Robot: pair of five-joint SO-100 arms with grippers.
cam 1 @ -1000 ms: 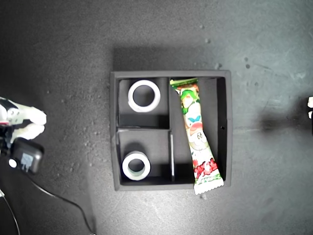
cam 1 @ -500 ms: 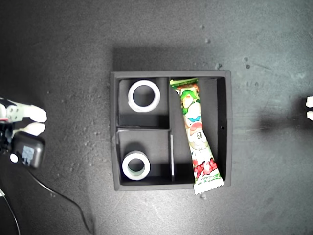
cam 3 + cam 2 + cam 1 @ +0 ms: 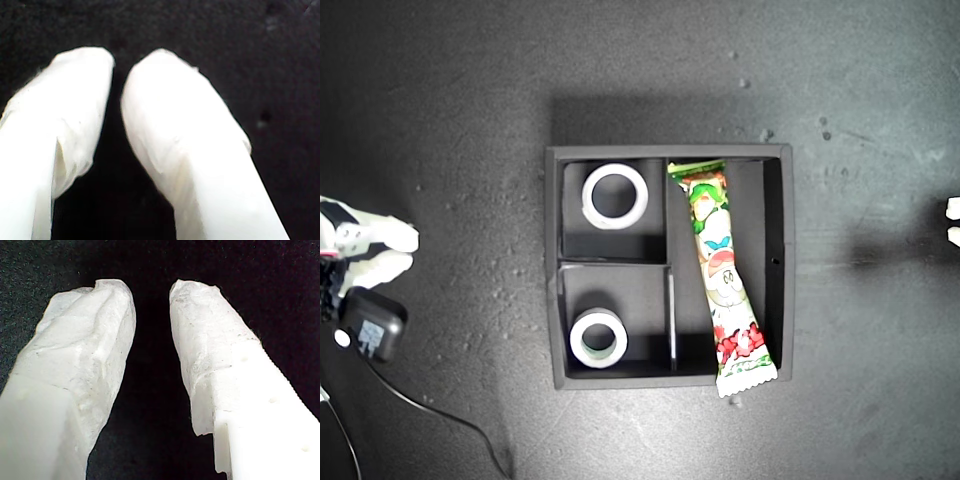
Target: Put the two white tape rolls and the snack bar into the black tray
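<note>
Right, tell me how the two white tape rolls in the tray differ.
The thinner-walled tape roll lies flat in the tray's upper small compartment in the exterior view; the thicker tape roll sits in the lower one. The upper looks wider, with a slim white wall and a large hole; the lower looks smaller, with a thicker wall and a greyish inner core. The lower one shows some of its outer side; the upper shows mostly its face. Both are white rings inside the black tray.

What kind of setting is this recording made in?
Probably a tabletop test bench, not a home: a bare dark mat seen from overhead, one black tray holding tape rolls and a snack bar, and a cabled arm at the edge.
</note>
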